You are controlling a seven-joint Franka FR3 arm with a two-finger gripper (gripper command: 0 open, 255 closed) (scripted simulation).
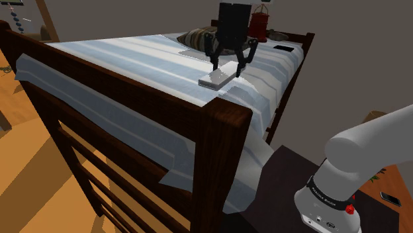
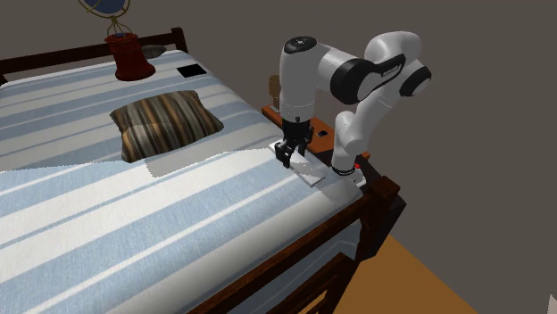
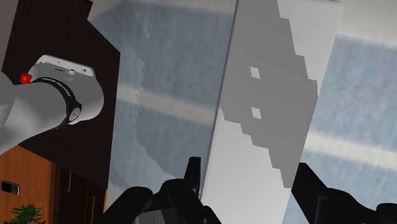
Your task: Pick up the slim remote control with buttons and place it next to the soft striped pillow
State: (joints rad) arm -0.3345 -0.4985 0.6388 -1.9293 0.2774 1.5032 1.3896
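Note:
The remote (image 1: 215,78) is a flat, pale grey slab on the striped bedspread near the bed's corner post, also seen from the second exterior view as remote (image 2: 310,173). My gripper (image 1: 230,64) points down over one end of it. In the wrist view the two fingers (image 3: 194,175) press on the long sides of the remote (image 3: 261,127), so the gripper (image 3: 249,184) is shut on it. Whether it is off the cover I cannot tell. The brown striped pillow (image 2: 165,120) lies further up the bed, pillow (image 1: 197,38) just behind the gripper in the shoulder view.
A red lantern-like object (image 2: 129,58) and a small black flat item (image 2: 189,70) sit beyond the pillow near the headboard. The dark wooden footboard (image 1: 218,132) and its corner post rise close to the remote. The dark stand (image 1: 291,172) is beside the bed.

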